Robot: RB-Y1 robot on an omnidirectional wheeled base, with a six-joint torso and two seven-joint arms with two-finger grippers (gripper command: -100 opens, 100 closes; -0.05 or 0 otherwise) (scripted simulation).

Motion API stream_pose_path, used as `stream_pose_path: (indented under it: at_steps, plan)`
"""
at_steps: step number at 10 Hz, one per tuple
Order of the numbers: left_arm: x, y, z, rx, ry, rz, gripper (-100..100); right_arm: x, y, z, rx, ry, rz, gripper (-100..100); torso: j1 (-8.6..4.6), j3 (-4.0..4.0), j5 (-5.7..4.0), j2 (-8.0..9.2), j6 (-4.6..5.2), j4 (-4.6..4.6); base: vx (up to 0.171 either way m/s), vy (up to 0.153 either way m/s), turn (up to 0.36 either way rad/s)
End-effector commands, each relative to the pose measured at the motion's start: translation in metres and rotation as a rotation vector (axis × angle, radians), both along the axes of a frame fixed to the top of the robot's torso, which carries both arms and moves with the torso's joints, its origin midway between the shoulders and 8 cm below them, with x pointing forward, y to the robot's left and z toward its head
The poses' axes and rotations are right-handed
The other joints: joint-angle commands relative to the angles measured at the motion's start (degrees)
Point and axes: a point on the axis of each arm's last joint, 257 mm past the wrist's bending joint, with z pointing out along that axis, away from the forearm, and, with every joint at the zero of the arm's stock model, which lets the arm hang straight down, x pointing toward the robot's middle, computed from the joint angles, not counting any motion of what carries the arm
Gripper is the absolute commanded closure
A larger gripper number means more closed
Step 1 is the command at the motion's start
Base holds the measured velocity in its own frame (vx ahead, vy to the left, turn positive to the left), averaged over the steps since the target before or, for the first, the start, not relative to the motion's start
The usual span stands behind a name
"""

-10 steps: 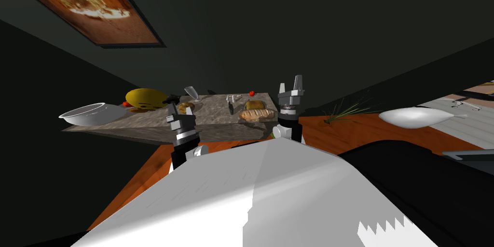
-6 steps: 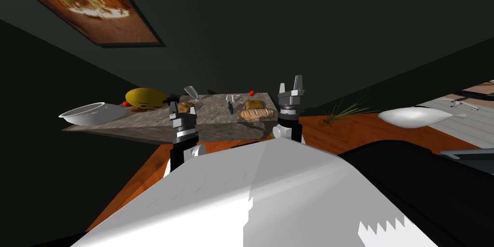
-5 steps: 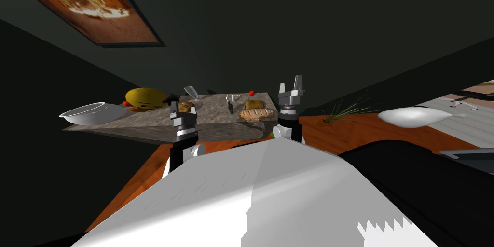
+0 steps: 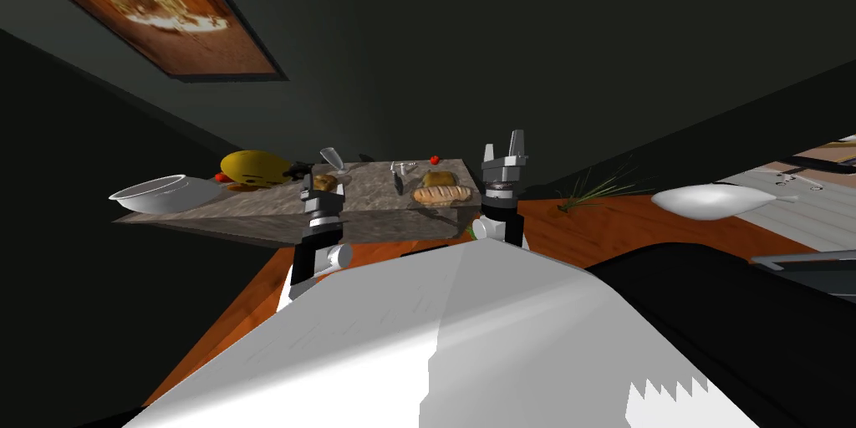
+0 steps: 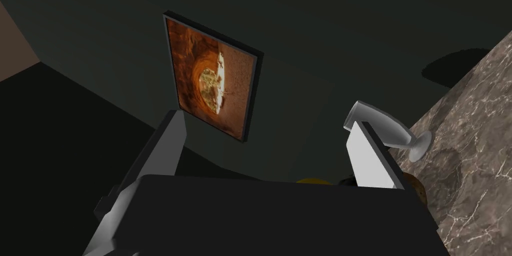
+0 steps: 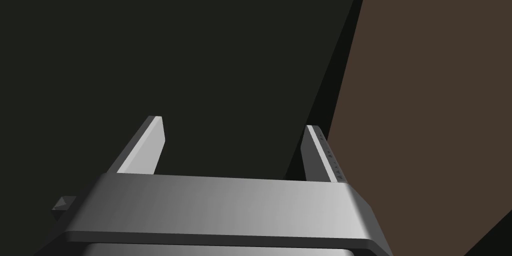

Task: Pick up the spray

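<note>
A small dark object (image 4: 293, 170), the likeliest spray, lies on the marble tabletop (image 4: 251, 212) just left of the bread; its shape is too small to make out. My left gripper (image 4: 323, 185) hangs open over the table's near part, left of that dark object. In the left wrist view the open left gripper (image 5: 265, 135) has the wine glass (image 5: 385, 130) beside one finger and a yellow sliver (image 5: 312, 181) peeking over its body. My right gripper (image 4: 504, 147) stands raised and open at the table's right end, and the right wrist view shows that same right gripper (image 6: 235, 128) holding nothing.
A white bowl (image 4: 155, 193) sits at the table's left end. Bread (image 4: 441, 192), the small dark object and a small red fruit (image 4: 434, 160) lie on its right half. A framed picture (image 4: 150, 5) hangs on the dark wall. Orange floor (image 4: 602, 226) lies to the right.
My left gripper has moved forward over the table toward the dark object and wine glass. The head view has shifted slightly. The right arm has stayed still.
</note>
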Motion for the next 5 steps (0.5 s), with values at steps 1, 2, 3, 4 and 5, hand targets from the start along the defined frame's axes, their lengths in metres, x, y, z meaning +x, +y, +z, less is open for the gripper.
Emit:
stream_pose_path:
  at_steps: [1, 2, 3, 4, 5]
  plan:
    - [0.013, 0.005, -0.006, -0.074, 0.026, -0.027, -100, 0.0, 0.0, 0.0, 0.0, 0.0, 0.0, 0, 0.0, 0.0, 0.0, 0.0, 0.0, 0.0, -0.059, -0.006, -0.004]
    - [0.015, 0.006, -0.01, -0.076, 0.045, -0.027, -100, 0.0, 0.0, 0.0, 0.0, 0.0, 0.0, 0, 0.02, 0.02, 0.0, 0.03, 0.0, 0.01, -0.051, -0.011, -0.002]
    - [0.024, 0.009, -0.014, -0.13, 0.061, -0.045, -100, 0.0, 0.0, 0.0, 0.0, 0.0, 0.0, 0, 0.0, 0.01, 0.0, 0.02, 0.0, 0.01, -0.048, -0.017, 0.0]
    - [0.025, 0.009, -0.016, -0.131, 0.07, -0.045, -100, 0.0, 0.0, 0.0, 0.0, 0.0, 0.0, 0, -0.02, 0.0, 0.0, 0.0, 0.0, 0.0, -0.039, -0.014, -0.002]
    - [0.033, 0.011, -0.02, -0.189, 0.087, -0.064, -100, 0.0, 0.0, 0.0, 0.0, 0.0, 0.0, 0, -0.02, -0.01, -0.01, -0.02, -0.01, 0.0, -0.044, -0.015, -0.001]
